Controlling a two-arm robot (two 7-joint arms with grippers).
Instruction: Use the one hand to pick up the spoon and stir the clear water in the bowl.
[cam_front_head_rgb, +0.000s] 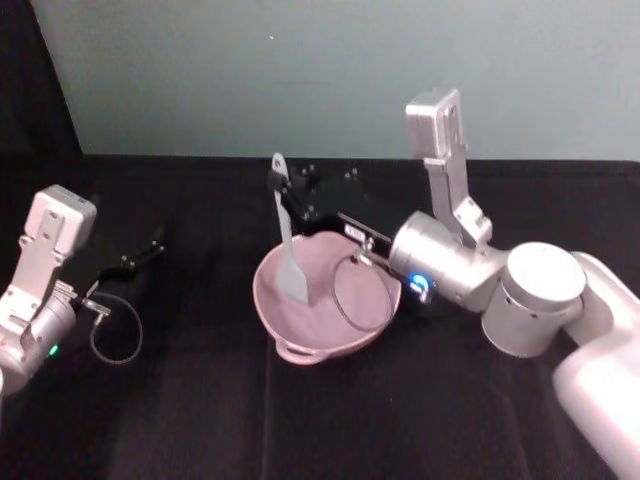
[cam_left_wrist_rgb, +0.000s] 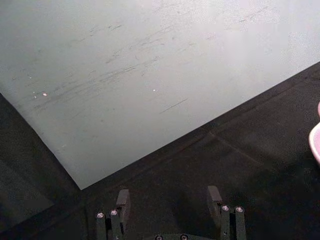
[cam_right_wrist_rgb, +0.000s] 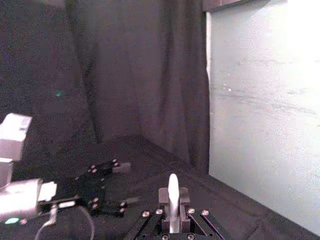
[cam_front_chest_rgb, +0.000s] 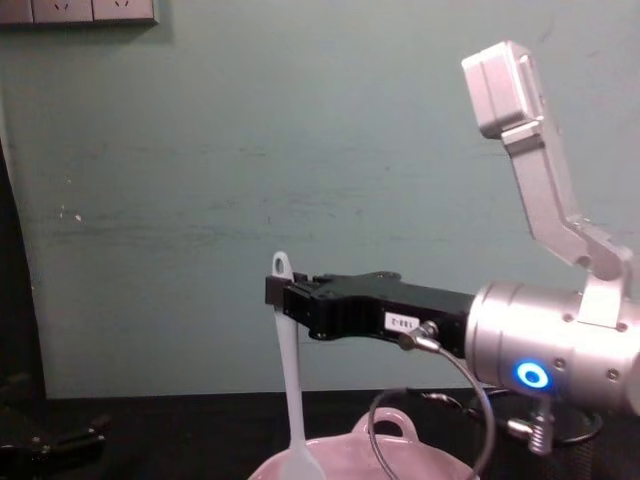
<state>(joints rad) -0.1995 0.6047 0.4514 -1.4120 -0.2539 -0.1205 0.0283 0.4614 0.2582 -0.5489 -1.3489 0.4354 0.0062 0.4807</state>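
The spoon (cam_front_head_rgb: 288, 250) is clamped near its handle top by the right gripper (cam_front_head_rgb: 278, 188) and held upright, blade down inside the pink bowl (cam_front_head_rgb: 325, 260) at the worktop's middle. Pick-up is done; stirring appears left. The left gripper (cam_front_head_rgb: 155, 240) is parked, jaws spread, near the left edge.

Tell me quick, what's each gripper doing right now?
Left gripper: open, holding nothing.
Right gripper: shut on the spoon, blade down in the bowl.

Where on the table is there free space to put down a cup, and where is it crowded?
Free: the black table in front of the bowl, and the strip between the bowl and the left gripper. Crowded: behind the bowl, where the right gripper holds the spoon.
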